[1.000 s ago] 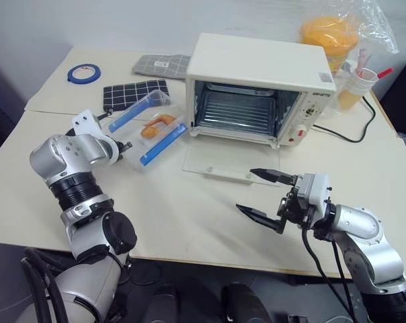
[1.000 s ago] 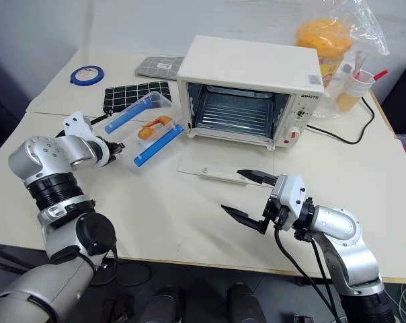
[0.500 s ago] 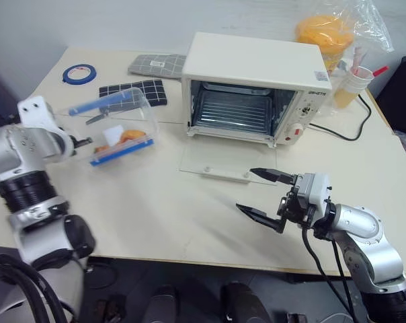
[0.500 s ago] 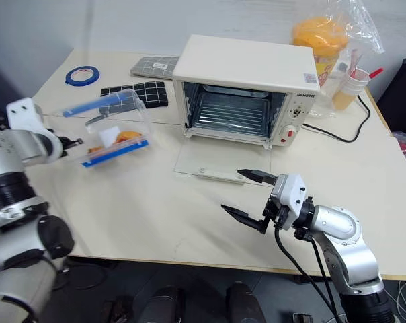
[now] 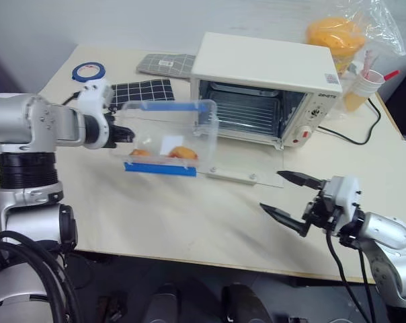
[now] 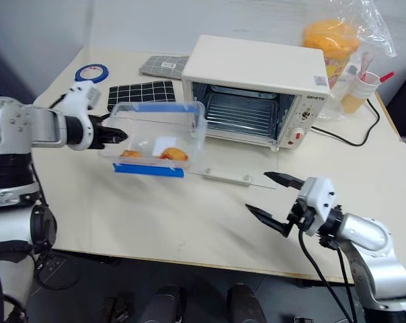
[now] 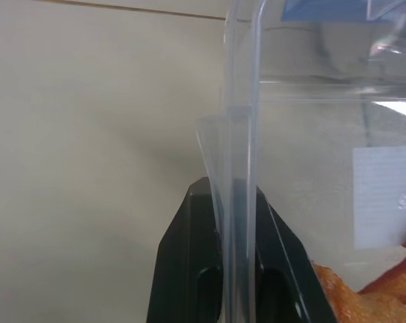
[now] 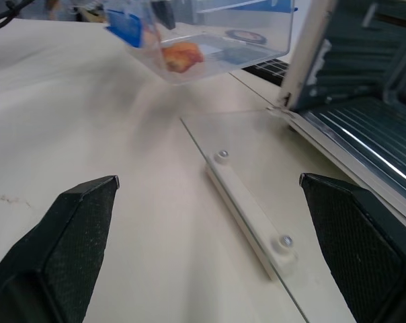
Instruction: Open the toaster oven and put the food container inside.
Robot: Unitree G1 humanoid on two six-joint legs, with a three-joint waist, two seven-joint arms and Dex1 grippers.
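The cream-white toaster oven (image 5: 267, 74) stands at the back of the table. Its glass door (image 5: 240, 168) lies open and flat, and the wire rack (image 8: 364, 128) inside shows. My left gripper (image 5: 126, 133) is shut on the end wall of the food container (image 5: 166, 138), a clear box with blue clips and orange pieces. The box hangs above the table just left of the open door. In the left wrist view the black fingers (image 7: 189, 269) clamp the clear wall. My right gripper (image 5: 273, 192) stands open low over the table in front of the door, holding nothing.
A blue tape roll (image 5: 89, 71), a checkered cloth (image 5: 144, 91) and a grey pad (image 5: 166, 64) lie at the back left. A plastic bag with orange contents (image 5: 337, 33) and a cup (image 5: 361, 87) stand right of the oven. A black cable (image 5: 351, 138) runs there.
My left gripper has lifted the food container and swung it right, from the table's left side to beside the open door, rolling it on the way. The right gripper has drifted slightly right, still open.
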